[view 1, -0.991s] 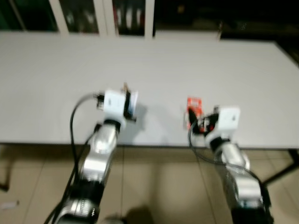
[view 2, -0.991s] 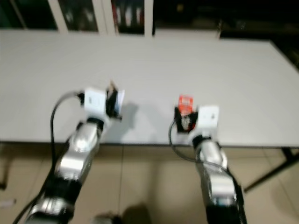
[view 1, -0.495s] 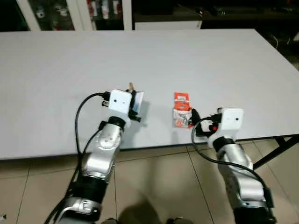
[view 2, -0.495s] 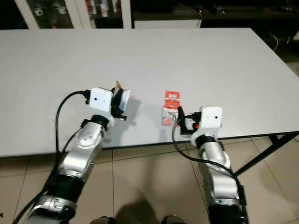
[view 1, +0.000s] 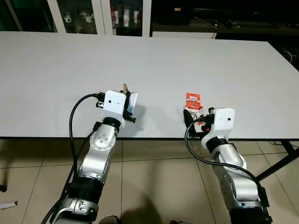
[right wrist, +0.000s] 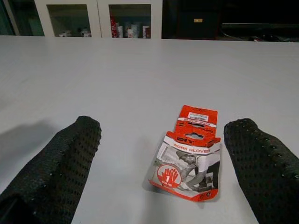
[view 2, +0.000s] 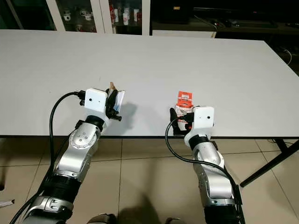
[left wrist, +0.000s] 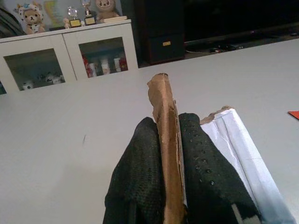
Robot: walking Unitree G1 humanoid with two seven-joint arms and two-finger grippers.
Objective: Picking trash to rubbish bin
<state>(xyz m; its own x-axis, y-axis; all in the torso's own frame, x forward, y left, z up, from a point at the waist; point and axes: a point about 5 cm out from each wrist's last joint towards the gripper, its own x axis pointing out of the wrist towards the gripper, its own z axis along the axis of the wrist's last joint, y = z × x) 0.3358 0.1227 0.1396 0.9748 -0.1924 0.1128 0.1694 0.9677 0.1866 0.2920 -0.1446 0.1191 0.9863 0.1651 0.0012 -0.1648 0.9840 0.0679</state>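
Observation:
A torn scrap of brown cardboard with a white sheet [left wrist: 164, 122] is pinched upright between the black fingers of my left gripper [view 1: 129, 101], which is shut on it just above the white table [view 1: 56, 70]. A red and white "Work Gloves" packet [right wrist: 189, 156] lies flat on the table near the front edge [view 1: 193, 100]. My right gripper [right wrist: 163, 127] is open, low over the table just behind the packet. One finger [right wrist: 70, 154] stands on each side of the packet without touching it.
Glass-door cabinets [view 1: 100, 14] stand beyond the far edge of the table. A black table leg [view 1: 280, 163] slants down at the right over the tiled floor [view 1: 154, 186]. The table's front edge runs just under both wrists.
The whole picture has shifted as the camera moved. My left gripper still holds the scrap. My right gripper has come in line behind the packet, closer to its near end.

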